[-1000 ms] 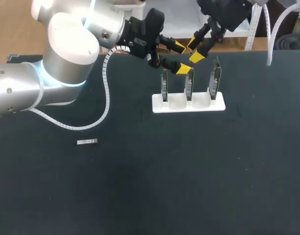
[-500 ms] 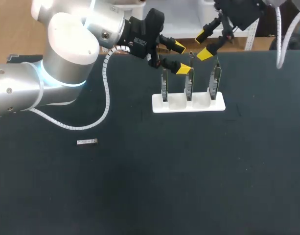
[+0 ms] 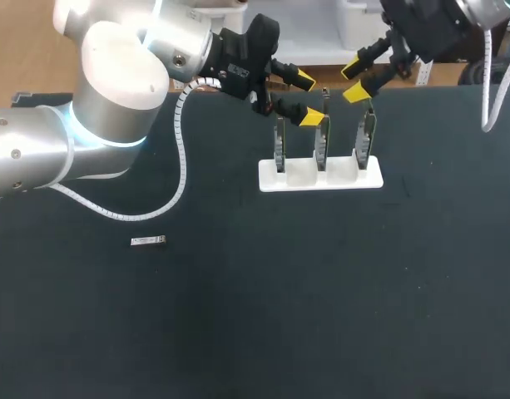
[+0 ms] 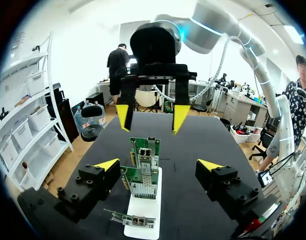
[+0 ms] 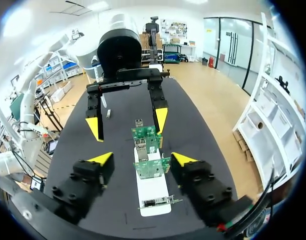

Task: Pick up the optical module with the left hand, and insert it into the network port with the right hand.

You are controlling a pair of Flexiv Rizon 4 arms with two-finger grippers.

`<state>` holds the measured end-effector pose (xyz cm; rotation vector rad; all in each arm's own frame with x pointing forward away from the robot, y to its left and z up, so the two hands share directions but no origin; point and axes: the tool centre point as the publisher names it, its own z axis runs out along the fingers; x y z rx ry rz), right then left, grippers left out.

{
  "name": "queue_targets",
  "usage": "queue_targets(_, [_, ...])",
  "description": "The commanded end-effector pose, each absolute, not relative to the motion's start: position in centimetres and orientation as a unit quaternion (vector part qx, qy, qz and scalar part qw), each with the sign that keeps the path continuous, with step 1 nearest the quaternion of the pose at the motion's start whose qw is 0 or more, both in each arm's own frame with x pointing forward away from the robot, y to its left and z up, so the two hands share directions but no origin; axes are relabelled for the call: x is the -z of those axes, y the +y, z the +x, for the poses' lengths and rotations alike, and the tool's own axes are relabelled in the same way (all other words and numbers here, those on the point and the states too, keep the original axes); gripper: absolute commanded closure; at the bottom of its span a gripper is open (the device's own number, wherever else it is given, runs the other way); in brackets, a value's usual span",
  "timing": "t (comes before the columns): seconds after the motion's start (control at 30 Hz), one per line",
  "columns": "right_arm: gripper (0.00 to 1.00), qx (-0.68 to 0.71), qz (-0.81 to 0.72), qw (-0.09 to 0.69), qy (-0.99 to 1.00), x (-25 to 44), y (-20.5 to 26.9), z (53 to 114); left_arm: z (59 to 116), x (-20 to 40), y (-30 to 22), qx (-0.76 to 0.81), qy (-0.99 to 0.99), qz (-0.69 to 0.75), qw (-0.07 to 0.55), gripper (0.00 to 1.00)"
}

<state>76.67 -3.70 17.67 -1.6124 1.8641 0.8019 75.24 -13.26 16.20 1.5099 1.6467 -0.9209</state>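
Observation:
The optical module (image 3: 148, 241), a small silver bar, lies on the black table far left of the stand; the right wrist view shows the module (image 5: 108, 114) beyond my left gripper. Three green cards with network ports stand in a white stand (image 3: 321, 177); a small grey piece sticks up from the middle card (image 3: 322, 137). My left gripper (image 3: 305, 100) hangs open over the left and middle cards, holding nothing. My right gripper (image 3: 357, 81) is open above and behind the right card (image 3: 366, 133). Each wrist view faces the other gripper: right gripper (image 4: 152, 117), left gripper (image 5: 128, 124).
The left arm's white spiral cable (image 3: 181, 158) droops onto the table left of the stand. In the wrist views the cards (image 4: 144, 155) stand in a row on the white stand (image 5: 152, 192), between the two grippers.
My right gripper has drawn back up and to the right, away from the left gripper and the middle card. The left arm and the module have not moved.

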Motion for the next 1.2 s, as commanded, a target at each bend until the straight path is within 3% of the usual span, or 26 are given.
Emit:
queue_targets(0.03, [1.00,-0.294,-0.598,0.276,0.692,-17.7,-3.9,76.3,75.4,-16.2,-13.3,0.356,0.637,0.585,0.353,0.00])
queue_targets(1.2, [1.00,-0.295,-0.627,0.290,0.660,-19.1,-0.6,77.3,75.4,-16.2,-13.3,0.356,0.637,0.585,0.353,0.00])
